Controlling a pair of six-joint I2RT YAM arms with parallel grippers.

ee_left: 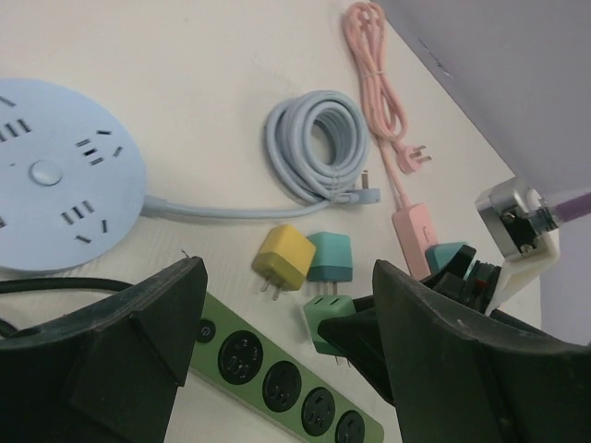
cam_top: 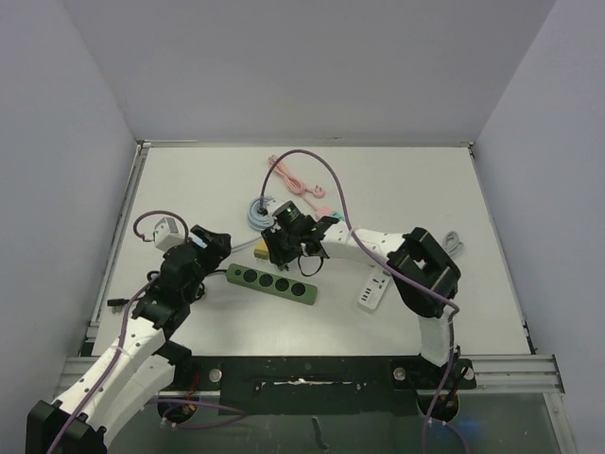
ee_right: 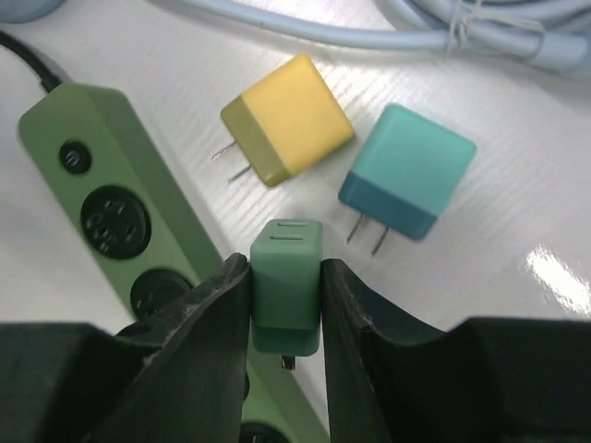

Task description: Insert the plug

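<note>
My right wrist view shows the right gripper (ee_right: 284, 268) with its jaws clamped on the pale green plug (ee_right: 286, 300), just beside the green power strip (ee_right: 102, 157), with a yellow plug (ee_right: 286, 120) and a teal plug (ee_right: 406, 171) lying on the counter (ee_right: 517, 83) nearby. Only my left wrist view shows the left gripper (ee_left: 288, 277) with its jaws wide apart and holding nothing, plus most of the round blue socket hub (ee_left: 55, 175). From the top view I cannot make out the held plug under the right gripper.

The top external camera looks steeply down from behind the arm bases, taking in the whole table (cam_top: 406, 189). Both wrist cameras sit low and close (the right one nearest), sharing the green power strip (ee_left: 277, 383), yellow plug (ee_left: 284, 258) and teal plug (ee_left: 330, 257).
</note>
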